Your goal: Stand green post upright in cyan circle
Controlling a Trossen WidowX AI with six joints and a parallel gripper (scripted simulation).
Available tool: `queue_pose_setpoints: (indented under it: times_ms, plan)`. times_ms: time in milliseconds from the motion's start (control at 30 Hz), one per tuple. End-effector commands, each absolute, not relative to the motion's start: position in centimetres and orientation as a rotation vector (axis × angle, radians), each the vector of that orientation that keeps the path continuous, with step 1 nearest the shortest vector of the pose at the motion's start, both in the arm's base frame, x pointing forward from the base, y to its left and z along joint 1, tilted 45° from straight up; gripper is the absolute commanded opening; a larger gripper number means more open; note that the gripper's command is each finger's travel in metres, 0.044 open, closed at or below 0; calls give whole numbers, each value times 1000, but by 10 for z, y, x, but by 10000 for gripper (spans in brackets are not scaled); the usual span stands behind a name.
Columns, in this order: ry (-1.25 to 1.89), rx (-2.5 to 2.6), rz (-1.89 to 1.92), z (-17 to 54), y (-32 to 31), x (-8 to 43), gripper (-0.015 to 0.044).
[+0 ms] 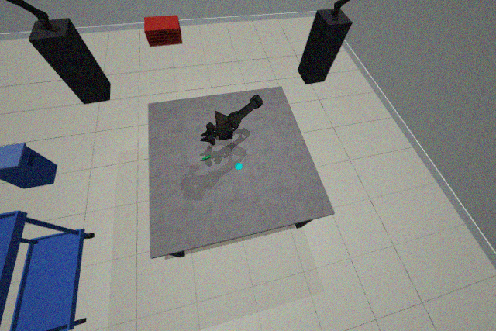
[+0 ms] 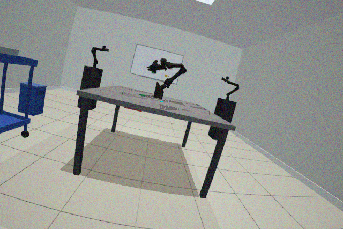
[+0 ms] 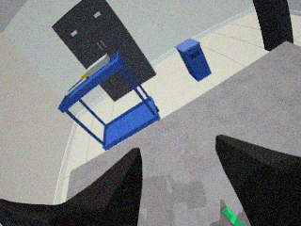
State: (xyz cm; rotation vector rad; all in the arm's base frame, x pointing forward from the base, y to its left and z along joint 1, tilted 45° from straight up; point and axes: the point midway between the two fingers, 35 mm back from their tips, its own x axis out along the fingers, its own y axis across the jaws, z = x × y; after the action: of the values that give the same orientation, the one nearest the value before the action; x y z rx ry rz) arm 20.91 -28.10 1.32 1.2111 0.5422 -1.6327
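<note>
The green post (image 1: 205, 157) (image 2: 142, 95) lies flat on the grey table. One end of the post (image 3: 232, 217) shows at the bottom right of the wrist view, partly cut off by the frame and close beside the right finger. The cyan circle (image 1: 239, 166) (image 2: 162, 101) lies flat on the table, to the right of the post in the top and exterior views. It is not in the wrist view. My gripper (image 1: 202, 137) (image 2: 149, 68) (image 3: 179, 149) is open, with nothing between its fingers. It hangs well above the table, tilted forward rather than straight down.
The grey table (image 1: 240, 207) (image 2: 110, 99) bears the arm and its shadows. Two black pedestals (image 1: 74, 63) (image 1: 325, 45) with other arms stand beyond it. A blue cart (image 1: 49, 279) (image 3: 132, 123), a blue bin (image 1: 32, 167) (image 3: 195, 63) and a red box (image 1: 163, 31) stand off the table.
</note>
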Motion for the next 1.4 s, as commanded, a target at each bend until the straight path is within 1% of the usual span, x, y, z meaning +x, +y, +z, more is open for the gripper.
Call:
queue_pose_setpoints:
  times_ms: [0,300,567,667,733,933,1200,1333,1367]
  plan:
    - [812,1222,-1542,-17,-273,212,233]
    - [1378,1323,-1160,-81,-241,214,233]
    - [1662,1502,-701,-121,-207,214,233]
    - [1703,1581,-530,-132,-196,214,233]
    - [1708,1601,-490,-135,-194,215,233]
    - [1708,1600,-491,-142,-188,216,233]
    - [1708,1603,-486,-214,-117,221,233]
    - [1709,1604,-484,-219,-111,220,233]
    - [1709,1604,-484,-219,-111,220,206]
